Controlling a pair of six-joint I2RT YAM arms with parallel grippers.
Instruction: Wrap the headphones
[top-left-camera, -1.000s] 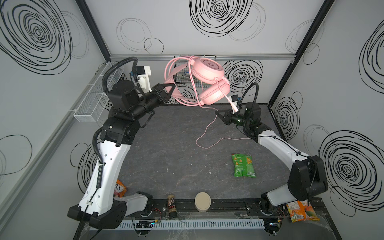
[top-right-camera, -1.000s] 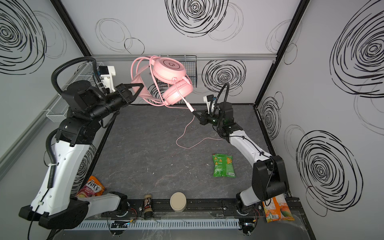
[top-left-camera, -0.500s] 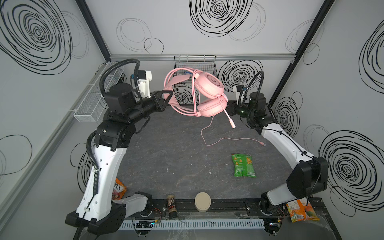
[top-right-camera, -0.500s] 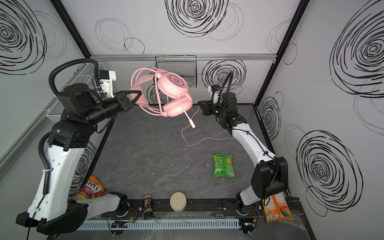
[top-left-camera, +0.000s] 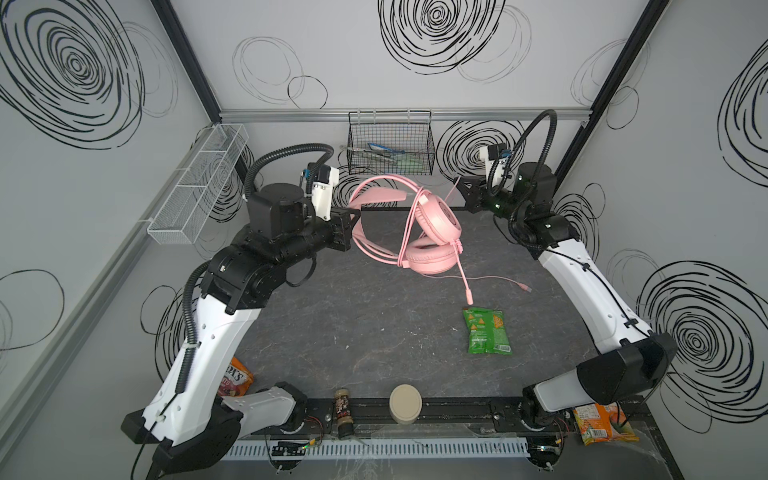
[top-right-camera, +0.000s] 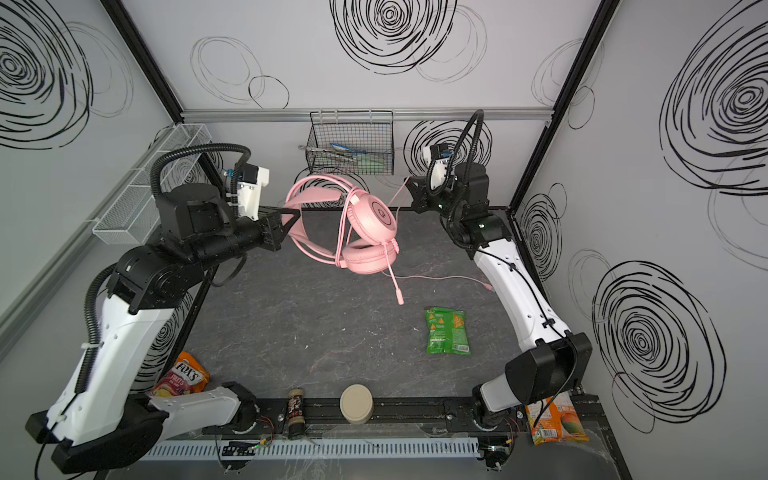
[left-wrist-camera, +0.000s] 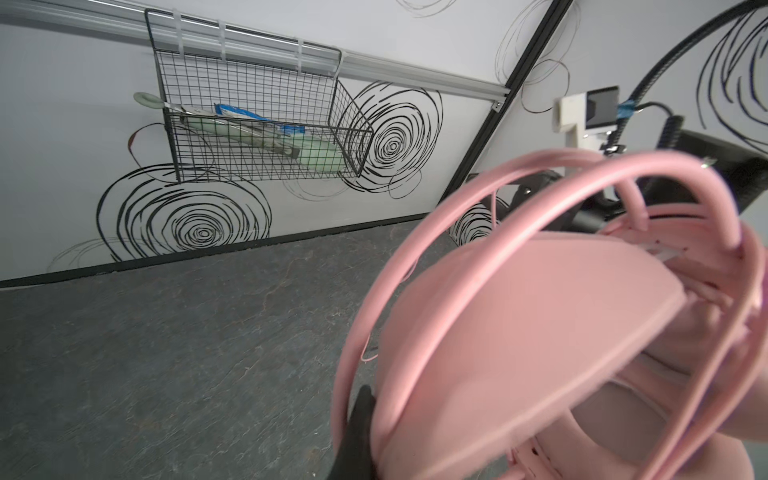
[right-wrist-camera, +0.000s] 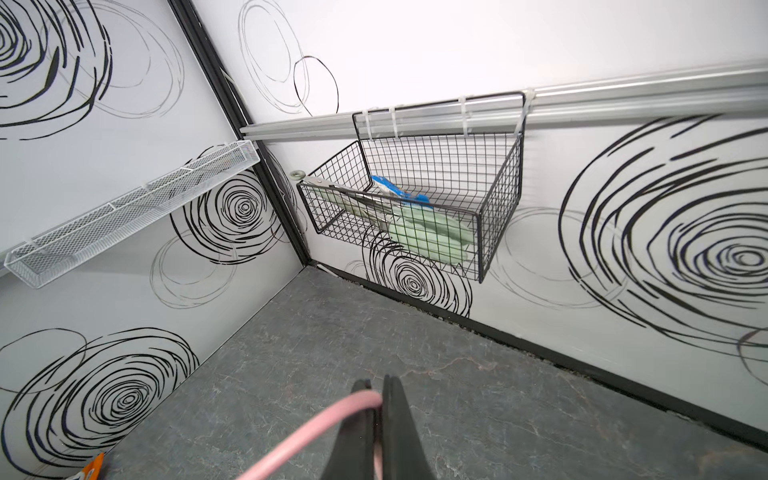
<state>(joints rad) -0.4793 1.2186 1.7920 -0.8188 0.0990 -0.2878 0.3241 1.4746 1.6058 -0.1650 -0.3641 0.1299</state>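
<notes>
Two containers hung on the walls. One, a black wire basket (top-left-camera: 390, 129) (top-right-camera: 351, 129) (right-wrist-camera: 440, 166) tied to the silver rail on the back wall, held pale green pieces (right-wrist-camera: 432, 237), a pair of metal tongs (right-wrist-camera: 345, 193) and a blue-and-white packet (right-wrist-camera: 399, 194), all lying loose together. The other, a long white mesh tray (top-left-camera: 195, 187) (top-right-camera: 141, 199) split into compartments, was fixed to the left wall; its contents could not be made out.

From its base at the front left, the left arm rose, bent at the elbow and reached level toward the middle. The left gripper (top-left-camera: 353, 226) (top-right-camera: 289, 226) was clamped on the thin double headband of the pale pink over-ear headphones (top-left-camera: 436, 220) (top-right-camera: 374, 216) (left-wrist-camera: 519, 324), holding them over the rear middle of the dark grey stone-patterned tabletop (top-left-camera: 332, 324). One round earcup sat above the other, and the boom microphone (top-left-camera: 463, 274) hung down beside them. The lower cup hung clear of the tabletop.

The right arm stretched from the front right along that side to the back corner, its wrist turned toward the middle. The right gripper (top-left-camera: 458, 185) (top-right-camera: 409, 183) (right-wrist-camera: 376, 399) was pinched together on the thin pink cable (right-wrist-camera: 311, 432), near the basket's lower corner in both top views. That cable ran to the headphones and looped around them between the cups. Its free end trailed over the tabletop to a plug (top-left-camera: 528, 287) near the right arm.
</notes>
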